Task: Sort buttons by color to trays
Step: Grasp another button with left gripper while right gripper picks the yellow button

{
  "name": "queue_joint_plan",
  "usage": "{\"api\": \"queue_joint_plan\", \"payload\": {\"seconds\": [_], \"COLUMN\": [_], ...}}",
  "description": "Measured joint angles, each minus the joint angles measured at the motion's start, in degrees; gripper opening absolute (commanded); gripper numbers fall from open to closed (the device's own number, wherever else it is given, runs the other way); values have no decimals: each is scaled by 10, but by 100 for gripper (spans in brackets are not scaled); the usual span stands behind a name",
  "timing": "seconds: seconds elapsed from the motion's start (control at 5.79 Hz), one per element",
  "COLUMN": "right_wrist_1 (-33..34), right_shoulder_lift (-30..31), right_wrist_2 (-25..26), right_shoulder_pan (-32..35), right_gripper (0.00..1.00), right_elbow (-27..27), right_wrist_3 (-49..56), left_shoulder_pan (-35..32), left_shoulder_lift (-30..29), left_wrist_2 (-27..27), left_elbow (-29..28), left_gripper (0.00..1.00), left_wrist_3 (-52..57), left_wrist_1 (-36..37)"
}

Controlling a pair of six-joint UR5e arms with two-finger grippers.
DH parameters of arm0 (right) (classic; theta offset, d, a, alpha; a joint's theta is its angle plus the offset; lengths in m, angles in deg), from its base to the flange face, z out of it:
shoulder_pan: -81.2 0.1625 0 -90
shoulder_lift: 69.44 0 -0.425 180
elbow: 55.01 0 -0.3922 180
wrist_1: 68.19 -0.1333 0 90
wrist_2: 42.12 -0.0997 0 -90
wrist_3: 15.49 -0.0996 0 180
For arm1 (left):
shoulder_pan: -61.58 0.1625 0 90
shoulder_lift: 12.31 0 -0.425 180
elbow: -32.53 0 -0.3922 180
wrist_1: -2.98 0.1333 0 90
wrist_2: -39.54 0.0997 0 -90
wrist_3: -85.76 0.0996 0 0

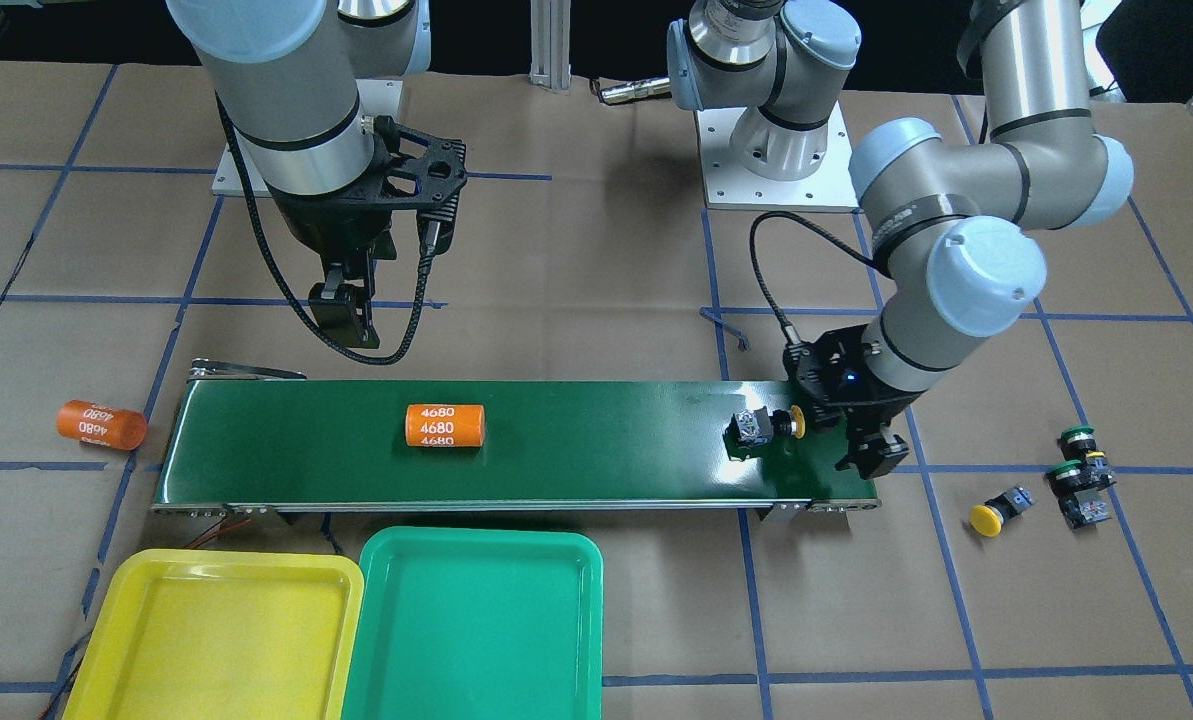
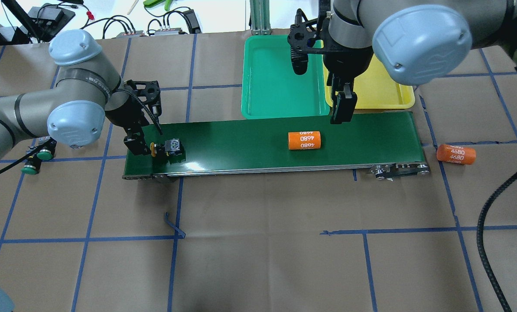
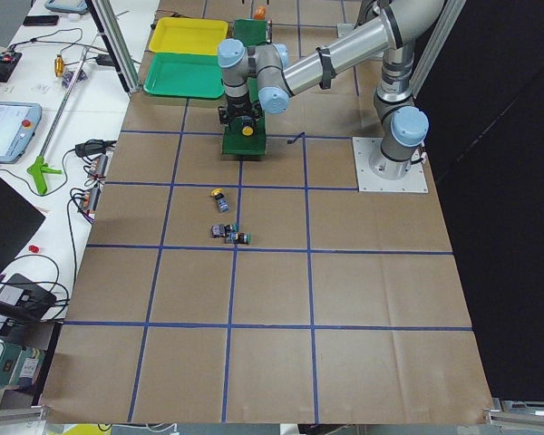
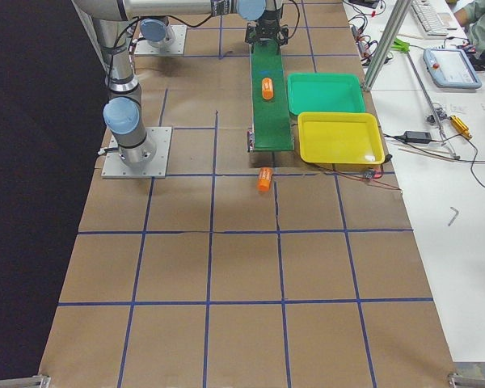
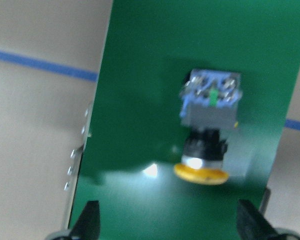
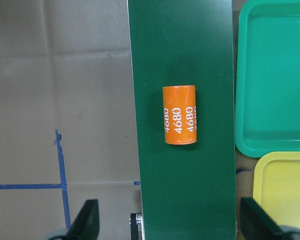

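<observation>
Two green buttons [image 1: 1078, 436] and a yellow button [image 1: 996, 510] lie on the paper at far left. My left arm is folded at the elbow, wrist tipped down over the belt [image 2: 241, 147] end. My left gripper [image 2: 138, 146] is spread wide and holds nothing, with the second yellow button [image 2: 168, 147] on the belt just ahead. One orange cylinder [image 2: 304, 140] lies mid-belt. My right gripper [image 2: 340, 113] hangs down, also spread and empty, by the green tray [image 2: 280, 82] and yellow tray [image 2: 388, 96]. The second cylinder [image 2: 456, 154] lies off-belt.

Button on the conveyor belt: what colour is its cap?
Yellow; the button shows best in the left wrist view.
</observation>
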Motion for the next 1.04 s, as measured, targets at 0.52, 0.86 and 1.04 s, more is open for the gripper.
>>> {"api": "queue_joint_plan", "payload": {"seconds": [0.52,0.86,1.04], "right_wrist_1": [0,16,51], "right_shoulder_lift": [-1,-9,-28], "right_wrist_2": [-1,-3,-7], "right_shoulder_pan": [2,11,31], "right_gripper": [100,100,100], "right_elbow": [1,10,13], "right_wrist_3": [-2,-15,-40], "left_shoulder_pan": [157,196,199], "left_shoulder_lift": [-50,-129,-152], "left_wrist_2": [-3,-3,-4], "left_elbow": [-47,-93,-94], "left_gripper": [92,89,61], "left_wrist_3": [-31,-31,-28], "left_wrist_1": [40,57,62]}}
